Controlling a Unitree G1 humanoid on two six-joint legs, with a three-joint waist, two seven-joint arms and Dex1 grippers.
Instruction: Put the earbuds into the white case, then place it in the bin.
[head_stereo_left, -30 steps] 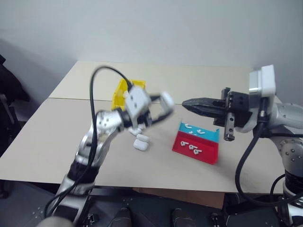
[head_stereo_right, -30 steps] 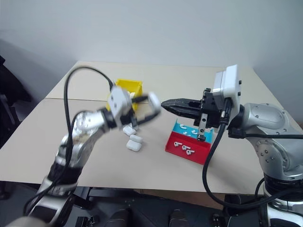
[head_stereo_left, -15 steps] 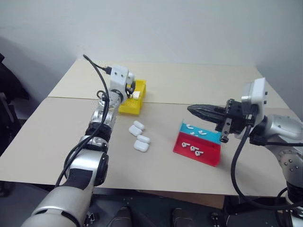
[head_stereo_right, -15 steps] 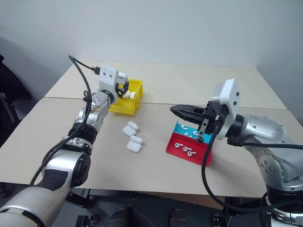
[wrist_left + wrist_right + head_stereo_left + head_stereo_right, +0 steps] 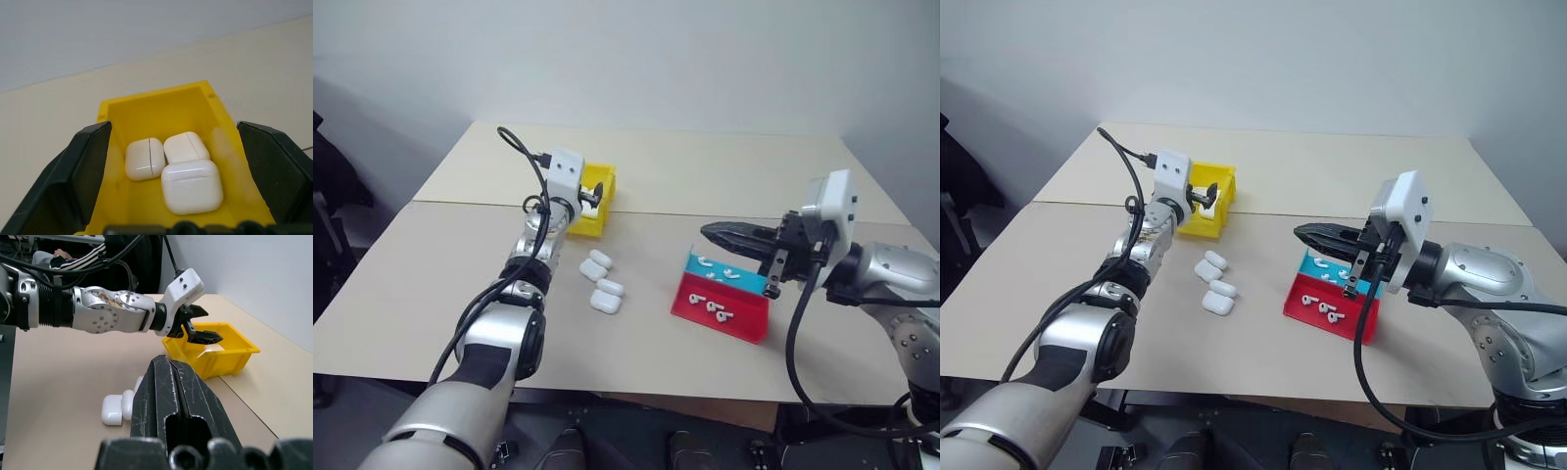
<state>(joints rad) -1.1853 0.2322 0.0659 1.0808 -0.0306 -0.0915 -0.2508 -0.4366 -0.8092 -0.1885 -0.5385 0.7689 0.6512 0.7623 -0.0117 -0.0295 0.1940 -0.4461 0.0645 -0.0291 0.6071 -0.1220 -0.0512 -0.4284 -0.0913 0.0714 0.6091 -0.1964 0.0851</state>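
The left gripper (image 5: 171, 147) stands over the bin (image 5: 598, 201) with its fingers spread wide and nothing between them. In the left wrist view three white cases lie on the bin floor; the nearest and largest-looking, the white case (image 5: 191, 186), sits directly below the open jaws, touching the two behind it. Judgement: the placing step is at its release point, and this case appears to be the one just delivered, though it cannot be told apart from its neighbours.

The right gripper (image 5: 1317, 236) is closed on nothing and hangs above the red-and-teal tray (image 5: 721, 305), where several earbuds (image 5: 709, 308) lie loose.

Positions on the table (image 5: 724, 171), read from the head views with 12 o'clock at the far edge: the bin at about 11 o'clock, the tray at about 4 o'clock, and more loose cases (image 5: 605, 290) between them near the centre.

Next move, as a judgement: lift the left gripper clear of the bin walls without dragging a case out, then go to a loose case.

View differences: the head views look down into the bin, its contents partly hidden by the wall and gripper; the left wrist view looks straight into it. The right wrist view shows the left gripper above the bin rim from the side.
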